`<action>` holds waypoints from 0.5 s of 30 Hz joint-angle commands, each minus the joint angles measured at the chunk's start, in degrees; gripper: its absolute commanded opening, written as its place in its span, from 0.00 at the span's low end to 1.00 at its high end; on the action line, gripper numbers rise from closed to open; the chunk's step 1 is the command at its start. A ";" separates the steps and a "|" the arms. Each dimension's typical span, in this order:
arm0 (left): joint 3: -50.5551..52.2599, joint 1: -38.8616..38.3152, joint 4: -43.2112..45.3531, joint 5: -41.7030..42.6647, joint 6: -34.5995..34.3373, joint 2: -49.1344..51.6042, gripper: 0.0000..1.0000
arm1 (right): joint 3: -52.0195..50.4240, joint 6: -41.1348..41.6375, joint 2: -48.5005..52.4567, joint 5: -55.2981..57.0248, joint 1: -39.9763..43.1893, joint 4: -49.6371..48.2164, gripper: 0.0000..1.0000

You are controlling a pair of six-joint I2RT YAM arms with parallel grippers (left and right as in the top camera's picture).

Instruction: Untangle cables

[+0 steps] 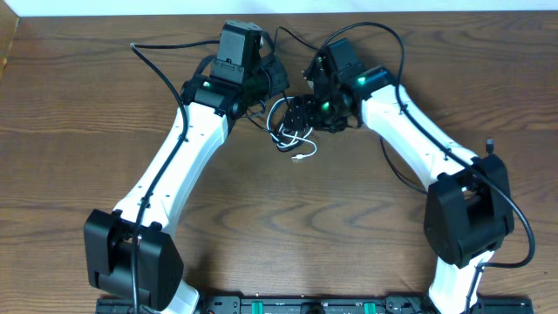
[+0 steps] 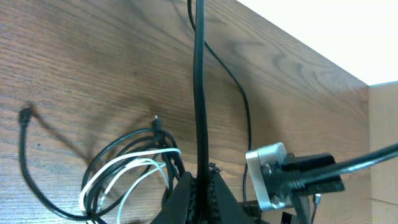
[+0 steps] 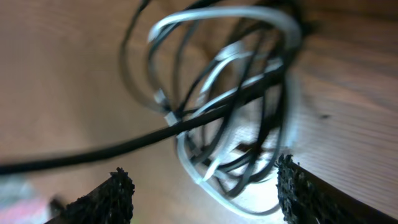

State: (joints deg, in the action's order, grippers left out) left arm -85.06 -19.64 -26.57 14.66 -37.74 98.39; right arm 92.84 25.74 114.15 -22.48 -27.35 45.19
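Cables point(image 1: 295, 133) knotted on worktop point(image 1: 87, 131): your left claw point(image 2: 199, 186) pinches a black cord point(image 2: 199, 93); settle the spread right claw point(image 3: 202, 180) around one white loop point(image 3: 217, 12).

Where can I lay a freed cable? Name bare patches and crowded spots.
Bare table between the left arm and right arm, below the cable tangle; also left of the left arm. Crowded: top centre, where the left gripper, shut on a black cable, and the open right gripper meet the tangle.
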 commanded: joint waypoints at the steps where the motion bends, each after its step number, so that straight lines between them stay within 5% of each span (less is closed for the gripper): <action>1: -0.26 -0.07 0.37 -0.15 -0.76 0.17 0.08 | -0.17 8.11 -0.55 12.57 -1.68 -0.33 0.72; 15: -0.26 -0.04 1.64 1.31 -1.20 0.17 0.08 | -9.20 13.44 -0.55 11.43 -2.19 -11.19 0.55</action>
State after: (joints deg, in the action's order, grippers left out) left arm -85.06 -19.64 -25.47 15.18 -38.81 98.39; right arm 84.64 37.10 114.15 -11.55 -29.30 34.41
